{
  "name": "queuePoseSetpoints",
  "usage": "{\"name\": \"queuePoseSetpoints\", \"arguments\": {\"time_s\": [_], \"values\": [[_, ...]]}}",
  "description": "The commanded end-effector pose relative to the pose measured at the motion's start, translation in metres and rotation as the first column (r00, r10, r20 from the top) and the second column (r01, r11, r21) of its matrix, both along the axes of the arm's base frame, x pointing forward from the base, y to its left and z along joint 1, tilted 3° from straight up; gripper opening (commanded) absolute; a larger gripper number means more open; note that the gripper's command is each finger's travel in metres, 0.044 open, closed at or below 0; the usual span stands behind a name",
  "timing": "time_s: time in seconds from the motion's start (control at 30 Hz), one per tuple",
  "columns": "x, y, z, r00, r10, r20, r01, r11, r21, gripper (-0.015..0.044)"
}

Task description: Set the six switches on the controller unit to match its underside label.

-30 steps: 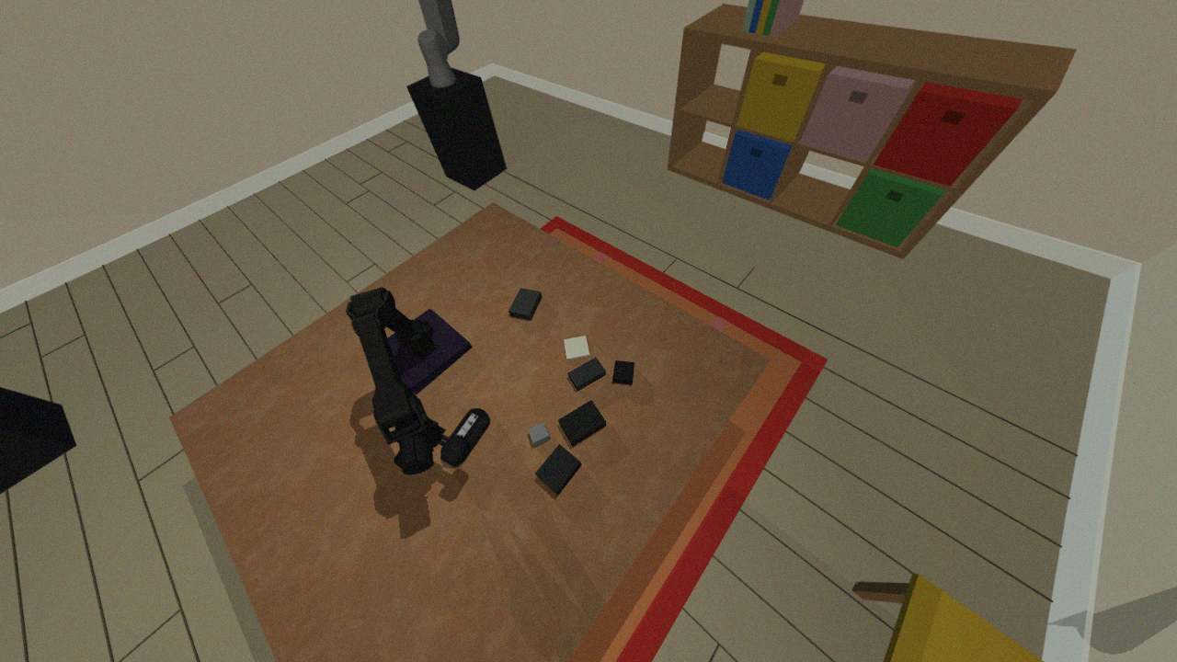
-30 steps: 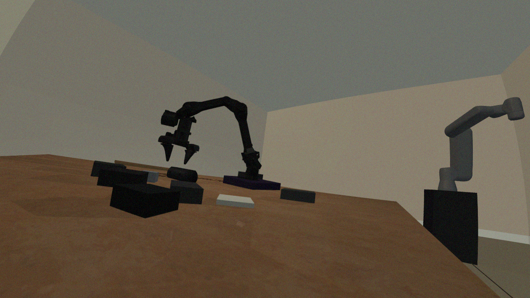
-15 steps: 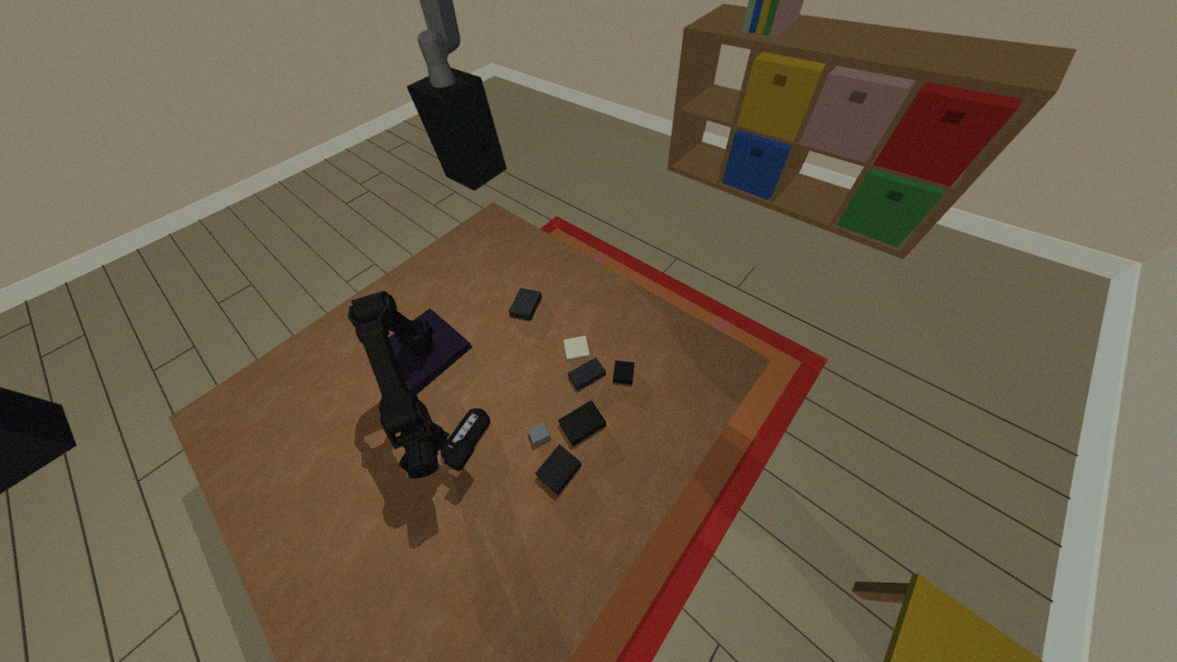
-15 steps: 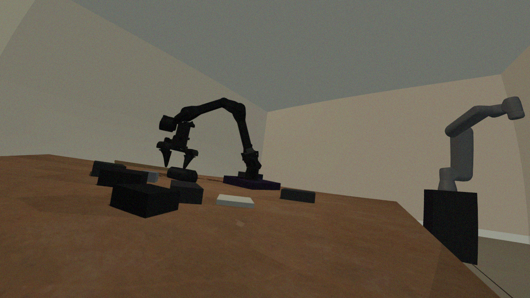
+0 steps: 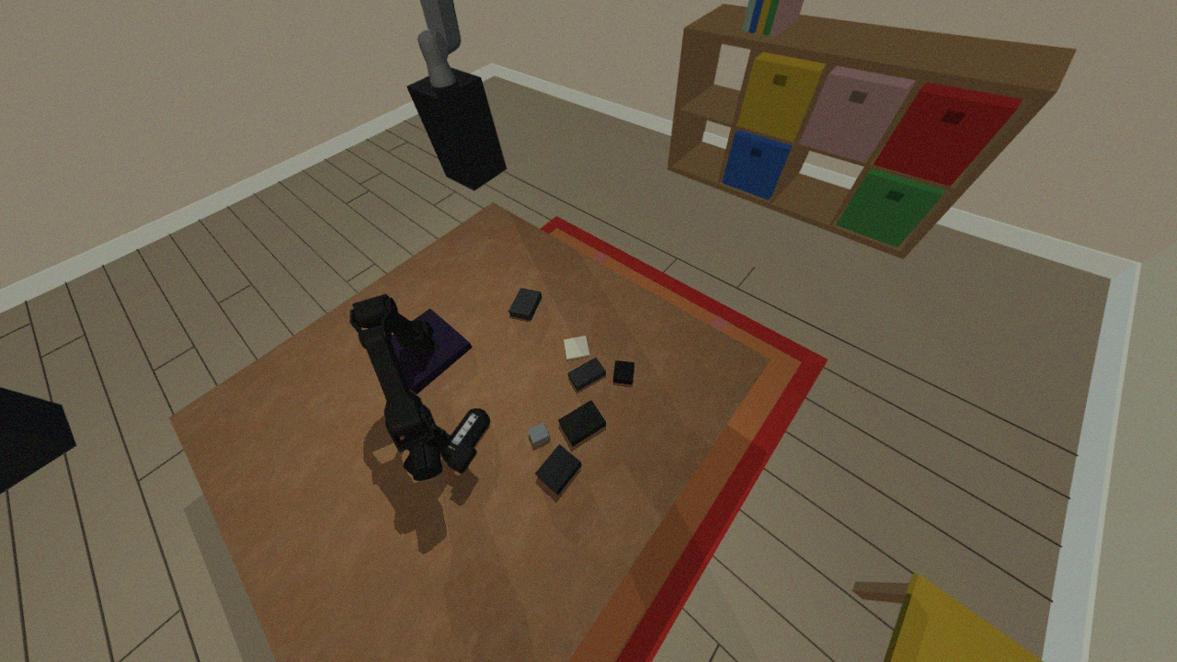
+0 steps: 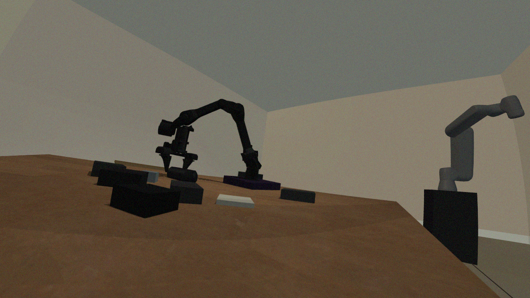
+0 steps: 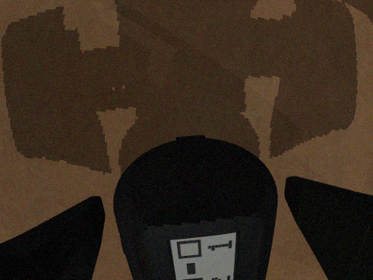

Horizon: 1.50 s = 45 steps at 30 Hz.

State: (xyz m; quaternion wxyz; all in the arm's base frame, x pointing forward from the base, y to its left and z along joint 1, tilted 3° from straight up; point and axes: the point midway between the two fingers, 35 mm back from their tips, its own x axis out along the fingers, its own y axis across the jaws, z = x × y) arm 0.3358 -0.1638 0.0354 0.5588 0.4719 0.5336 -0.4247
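Note:
The controller unit (image 5: 483, 417) (image 6: 182, 174) (image 7: 196, 179) lies upside down on the bench (image 5: 329, 559) (image 6: 259, 259), dark and rounded at its ends. Its white label (image 5: 465, 430) (image 7: 203, 257) faces up. In the wrist view the label shows an empty square by number 1, a small dark mark below it and part of number 2; the rest is cut off. The rocker switches are hidden underneath. My gripper (image 6: 176, 169) (image 7: 196, 199) is open, pointing down, with one finger on each side of the unit and visible gaps between fingers and unit in the wrist view.
Right of the unit in the top view lie a small grey block (image 5: 539, 435) and dark modules (image 5: 557, 470) (image 5: 581, 423). Farther back are a white block (image 5: 576, 347) (image 6: 235, 201), dark blocks (image 5: 587, 373) (image 5: 623, 372) and another dark block (image 5: 525, 303) (image 6: 297, 195).

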Motion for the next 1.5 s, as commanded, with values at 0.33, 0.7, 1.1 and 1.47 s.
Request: {"name": "queuePoseSetpoints", "arguments": {"time_s": [0.33,0.7,1.1,1.47], "values": [[0.000,0.000,-0.001,1.000,-0.004,0.001,0.004,1.000,0.001,0.0327],[-0.001,0.001,0.003,1.000,-0.004,0.001,0.004,1.000,0.001,0.0336],[-0.001,0.003,0.010,1.000,-0.004,0.001,0.004,1.000,0.001,0.0336],[-0.002,0.005,0.017,1.000,-0.004,0.000,0.004,1.000,0.001,0.0336]]}}
